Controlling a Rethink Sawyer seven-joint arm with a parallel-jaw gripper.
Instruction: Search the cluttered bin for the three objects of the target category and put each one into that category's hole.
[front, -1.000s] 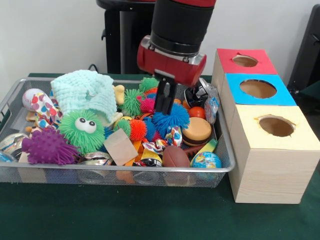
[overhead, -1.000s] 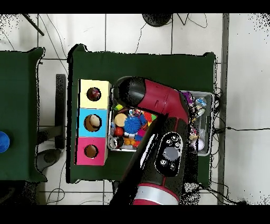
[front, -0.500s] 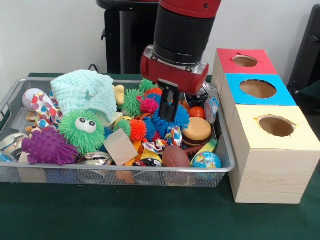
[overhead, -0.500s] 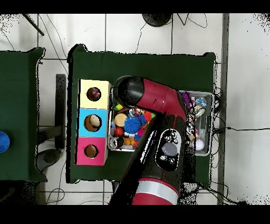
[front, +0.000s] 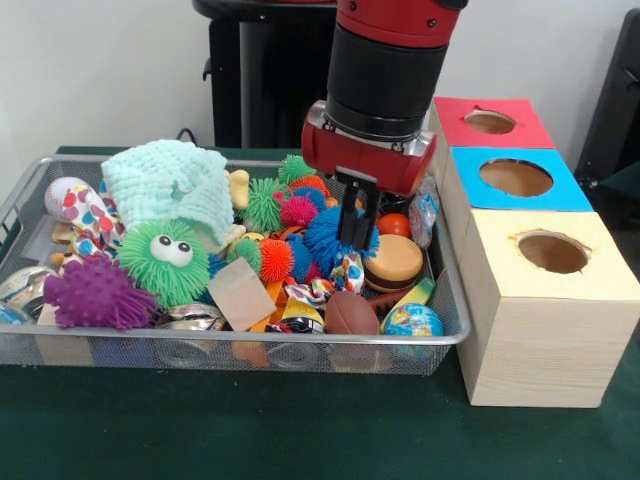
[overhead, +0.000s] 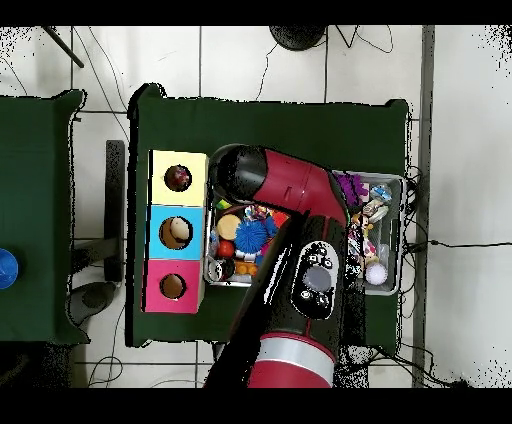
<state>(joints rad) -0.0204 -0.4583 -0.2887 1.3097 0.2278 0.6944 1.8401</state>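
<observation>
Here the green surface (front: 300, 430) carries a wire bin (front: 60, 345) with a wooden box (front: 540, 340) just beside it. The box has three holes in its top: red (front: 489, 122), blue (front: 516, 177), yellow (front: 553, 252). In the overhead view the blue hole (overhead: 177, 232) shows a pale round thing inside; the other two look darker and I cannot tell their contents.

The arm (front: 385, 80) comes down over the bin's end nearest the box. In the overhead view the arm (overhead: 300, 260) covers the middle of the bin (overhead: 385, 290).

The gripper (front: 356, 225) hangs with its jaws in the air above the clutter, in line with a blue ball (front: 328, 232) in the front view. The jaws stand narrow, close together; they do not have hold of the ball.

Bin clutter, large to small:
- mint cloth (front: 170, 185), on top of the heap
- green spiky ball with eyes (front: 165, 262)
- purple spiky ball (front: 95, 293), at the front wall
- toy burger (front: 393, 263), just beside the blue ball
- brown football (front: 351, 313)
- globe ball (front: 412, 321), front corner nearest the box
</observation>
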